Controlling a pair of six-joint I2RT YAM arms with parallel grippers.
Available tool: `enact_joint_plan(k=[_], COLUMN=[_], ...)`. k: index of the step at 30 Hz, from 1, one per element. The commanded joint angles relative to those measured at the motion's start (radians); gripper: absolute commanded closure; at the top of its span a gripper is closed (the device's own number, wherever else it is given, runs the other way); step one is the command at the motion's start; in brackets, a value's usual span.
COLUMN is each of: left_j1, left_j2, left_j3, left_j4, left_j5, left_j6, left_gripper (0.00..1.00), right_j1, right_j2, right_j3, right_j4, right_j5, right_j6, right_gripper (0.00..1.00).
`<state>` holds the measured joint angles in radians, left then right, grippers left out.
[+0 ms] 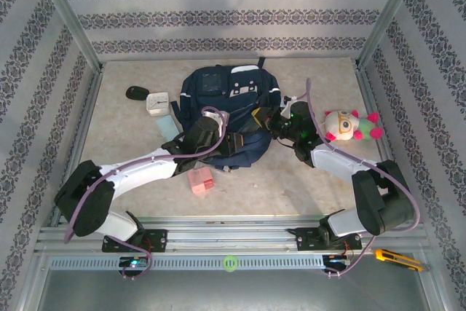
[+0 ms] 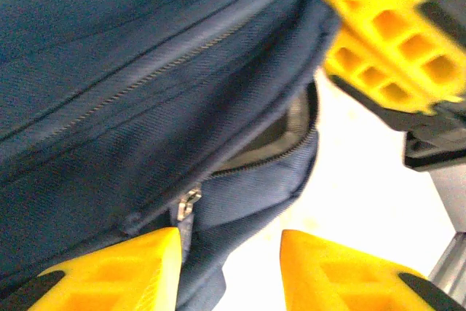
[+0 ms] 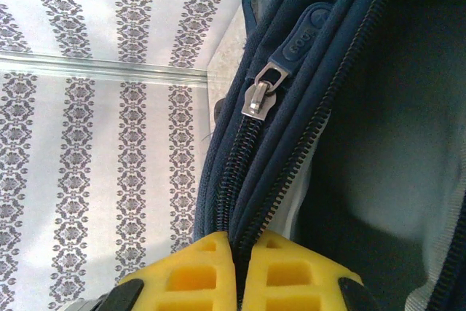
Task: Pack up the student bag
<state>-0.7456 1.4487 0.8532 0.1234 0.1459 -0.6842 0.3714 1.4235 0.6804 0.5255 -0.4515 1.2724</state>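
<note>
The student bag point(image 1: 222, 96), dark navy with pale trim, lies flat in the middle of the table. My right gripper point(image 1: 264, 119) is at its right side, shut on the bag's zipper edge point(image 3: 242, 253). A metal slider point(image 3: 258, 100) with a navy rubber tab sits just beyond the fingertips. The main zipper gapes and shows a grey lining point(image 2: 273, 140). My left gripper point(image 2: 229, 271) is at the bag's near edge with its fingers apart. Its left finger point(image 2: 116, 267) touches the fabric beside a small metal slider point(image 2: 188, 204). The right gripper's yellow fingers point(image 2: 393, 41) show close by.
A plush toy point(image 1: 351, 126) lies right of the bag. A pink box point(image 1: 200, 180) sits in front, with a white box point(image 1: 156, 101), a pale blue item point(image 1: 169, 126) and a black object point(image 1: 136, 92) to the left. A yellow knife point(image 1: 393, 258) rests on the near rail.
</note>
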Motion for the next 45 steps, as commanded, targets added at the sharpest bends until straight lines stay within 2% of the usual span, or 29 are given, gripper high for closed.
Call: enact_joint_plan(k=[1,7,13,19,22,25,30,31,36,37,40,41,45], left_j1=[-0.024,-0.038,-0.052,-0.06,-0.061,-0.061,-0.06,-0.06,-0.061,-0.061,-0.061,-0.061,-0.061], left_j2=[-0.021,0.039,0.099,0.139,0.157,0.167,0.164,0.164,0.154,0.149,0.136,0.131,0.124], left_j3=[0.003,0.038,0.06,0.097,0.101,0.101,0.093,0.09,0.081,0.077,0.064,0.055,0.044], left_j4=[-0.08,-0.135,-0.059,-0.016,-0.011,-0.03,-0.057,-0.056,-0.049,-0.051,-0.035,-0.02,0.016], left_j5=[-0.072,-0.11,-0.073,-0.074,-0.097,-0.121,-0.161,-0.164,-0.187,-0.189,-0.164,-0.153,-0.126], left_j6=[-0.029,-0.051,-0.055,-0.055,-0.058,-0.063,-0.068,-0.068,-0.065,-0.062,-0.041,-0.041,-0.043], left_gripper=[0.6,0.6,0.64,0.71,0.8,0.84,0.75,0.77,0.99,1.0,1.0,1.0,1.0], right_j1=[0.017,0.019,0.019,0.024,0.027,0.026,0.027,0.027,0.027,0.027,0.053,0.07,0.114], right_j2=[-0.027,-0.037,-0.041,-0.045,-0.048,-0.052,-0.06,-0.061,-0.073,-0.073,-0.067,-0.061,-0.031], right_j3=[0.007,0.008,0.005,0.005,0.005,0.002,0.0,-0.001,-0.012,-0.014,-0.011,-0.014,-0.018], right_j4=[0.05,0.045,0.043,0.043,0.044,0.041,0.035,0.035,0.027,0.022,0.003,0.004,0.025], right_j5=[0.012,0.012,0.012,0.013,0.014,0.017,0.018,0.018,0.027,0.029,0.041,0.056,0.1], right_j6=[-0.03,-0.034,-0.036,-0.033,-0.034,-0.036,-0.038,-0.039,-0.044,-0.04,-0.012,-0.002,0.034], right_gripper=[1.0,1.0,1.0,1.0,1.0,1.0,1.0,1.0,1.0,1.0,0.7,0.63,0.55])
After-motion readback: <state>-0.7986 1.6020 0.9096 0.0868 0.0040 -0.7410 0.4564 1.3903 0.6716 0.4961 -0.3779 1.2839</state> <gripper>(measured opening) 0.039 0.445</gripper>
